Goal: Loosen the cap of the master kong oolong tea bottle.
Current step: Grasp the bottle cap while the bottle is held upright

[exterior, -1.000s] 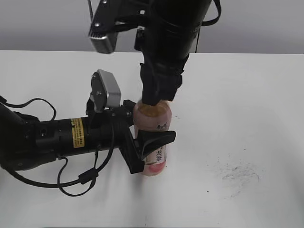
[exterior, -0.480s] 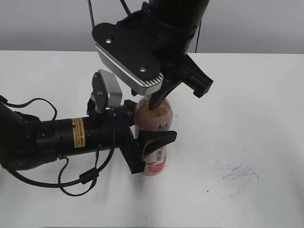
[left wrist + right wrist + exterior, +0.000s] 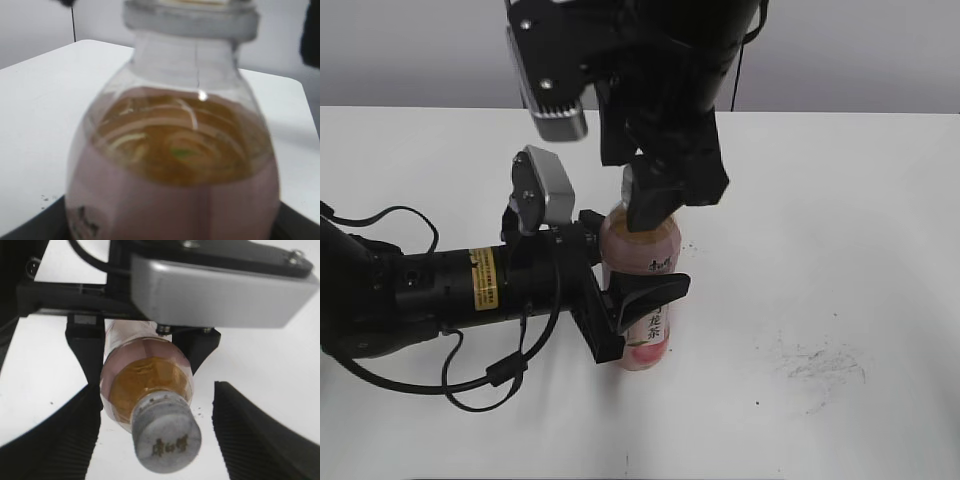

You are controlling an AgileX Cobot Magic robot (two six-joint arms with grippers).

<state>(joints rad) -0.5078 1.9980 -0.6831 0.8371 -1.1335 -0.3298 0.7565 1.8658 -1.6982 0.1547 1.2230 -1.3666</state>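
Since the right gripper (image 3: 157, 435) stands wide with its ribbed fingers (image 3: 250, 430) either side of the cap (image 3: 165, 432) and clear of it, the step in hand looks like a re-grip between twists. To do it well: centre the cap between the fingers, come down so the pads meet the ribbed rim and not the shoulder of the bottle, close firmly, then turn about the bottle's own axis so nothing pulls sideways. The master kong oolong tea bottle (image 3: 642, 285) stands upright on the white bench (image 3: 840, 250), roughly mid-bench, and the left gripper (image 3: 620, 305) is closed around its labelled body from the left, jaws on both sides of the pink label; that hold has to stay tight or the bottle will spin with the cap. In the left wrist view the bottle's shoulder (image 3: 175, 150) fills the frame with the amber tea just under the neck, and the cap (image 3: 192, 17) is at the top edge. Relative to the cap, the right gripper sits directly above, fingers just beside the rim, no contact visible; from the exterior view the cap is hidden behind the right gripper (image 3: 655, 195). Can't tell from here whether the cap is loose yet. Risk: off-centre closing would tilt the bottle in the left gripper.
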